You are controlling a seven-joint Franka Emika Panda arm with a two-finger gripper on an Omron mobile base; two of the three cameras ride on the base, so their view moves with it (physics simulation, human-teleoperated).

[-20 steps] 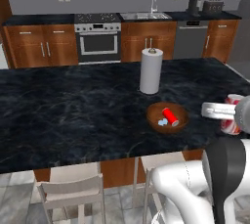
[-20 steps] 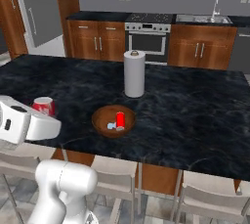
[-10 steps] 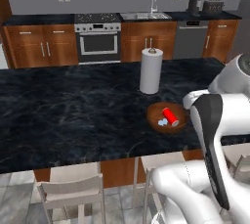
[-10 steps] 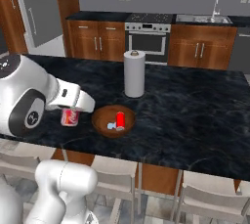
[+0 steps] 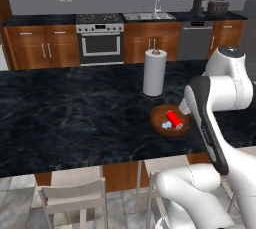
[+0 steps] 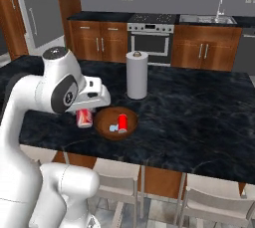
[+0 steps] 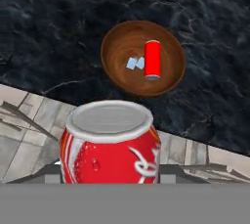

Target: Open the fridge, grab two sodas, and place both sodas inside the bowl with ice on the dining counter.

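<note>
My gripper [image 6: 85, 114] is shut on a red soda [image 6: 84, 118], which it holds upright just left of the bowl [image 6: 105, 128] over the near edge of the dining counter [image 6: 199, 117]. In the hand view this soda [image 7: 110, 142] is close at the bottom, silver top up. Beyond it is the brown bowl [image 7: 119, 74], with a second soda [image 7: 153, 60] lying among white ice pieces [image 7: 135, 63]. The left base view shows the bowl [image 5: 161, 127] and that lying soda [image 5: 174, 118], with my arm in front to the right. The grey fridge [image 6: 35, 13] stands shut at the far left.
A white paper towel roll [image 6: 137, 75] stands just behind the bowl. Pale chairs [image 5: 75, 193] are tucked under the counter's near edge. Stove [image 5: 101, 40], sink [image 5: 147, 17] and brown cabinets line the back wall.
The arm has swung in from the side over the counter's near edge, carrying the soda up beside the bowl. The bowl and the soda in it have not moved.
</note>
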